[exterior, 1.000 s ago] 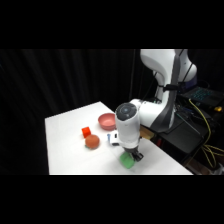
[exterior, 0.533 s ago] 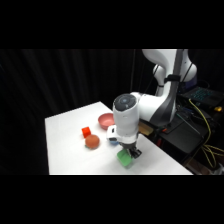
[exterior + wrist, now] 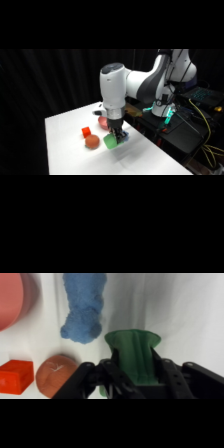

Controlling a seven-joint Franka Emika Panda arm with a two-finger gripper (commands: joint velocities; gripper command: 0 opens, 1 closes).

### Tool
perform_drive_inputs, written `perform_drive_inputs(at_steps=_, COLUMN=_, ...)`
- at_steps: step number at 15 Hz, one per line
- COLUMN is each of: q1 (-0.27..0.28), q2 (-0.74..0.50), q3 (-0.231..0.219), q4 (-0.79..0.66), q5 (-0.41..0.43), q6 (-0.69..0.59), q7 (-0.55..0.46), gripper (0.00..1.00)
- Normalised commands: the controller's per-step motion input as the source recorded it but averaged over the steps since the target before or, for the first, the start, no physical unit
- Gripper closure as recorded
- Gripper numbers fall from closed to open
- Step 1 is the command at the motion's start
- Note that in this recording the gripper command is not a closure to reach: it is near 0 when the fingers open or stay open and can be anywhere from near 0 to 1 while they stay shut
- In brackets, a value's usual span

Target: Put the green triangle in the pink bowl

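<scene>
My gripper [image 3: 115, 137] is shut on the green triangle [image 3: 110, 142], which hangs just above the table near its middle. In the wrist view the green triangle [image 3: 133, 355] sits clamped between the black fingers of the gripper [image 3: 135, 370]. The pink bowl [image 3: 103, 121] stands right behind the gripper, partly hidden by it. In the wrist view the pink bowl [image 3: 12, 299] is cut off by the left edge.
An orange-red round block [image 3: 92, 142] lies just left of the green triangle, with a small red cube [image 3: 86, 131] behind it. A blue plush toy lies on the white table [image 3: 65, 150] between bowl and gripper. Cables and equipment stand at the right.
The arm has carried the green triangle from the table's front right towards the middle, up beside the orange-red block and nearer the pink bowl.
</scene>
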Motion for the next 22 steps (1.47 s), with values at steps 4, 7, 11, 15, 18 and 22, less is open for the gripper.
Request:
perform_drive_inputs(at_steps=4, q1=-0.201, q2=-0.39, q3=-0.071, q4=-0.31, q5=0.152, q6=0.15, q7=-0.02, gripper=1.0)
perform_drive_inputs(at_steps=7, q1=-0.171, q2=-0.34, q3=-0.072, q4=-0.32, q5=0.187, q6=0.19, q7=0.0, gripper=1.0)
perform_drive_inputs(at_steps=11, q1=-0.101, q2=-0.34, q3=-0.051, q4=-0.36, q5=0.15, q6=0.21, q7=0.06, gripper=1.0)
perform_drive_inputs(at_steps=15, q1=-0.085, q2=-0.34, q3=-0.05, q4=-0.36, q5=0.168, q6=0.2, q7=0.08, gripper=1.0)
perform_drive_inputs(at_steps=18, q1=-0.104, q2=-0.36, q3=-0.068, q4=-0.35, q5=0.204, q6=0.2, q7=0.05, gripper=1.0)
perform_drive_inputs(at_steps=22, q1=-0.104, q2=-0.33, q3=-0.072, q4=-0.35, q5=0.156, q6=0.21, q7=0.06, gripper=1.0)
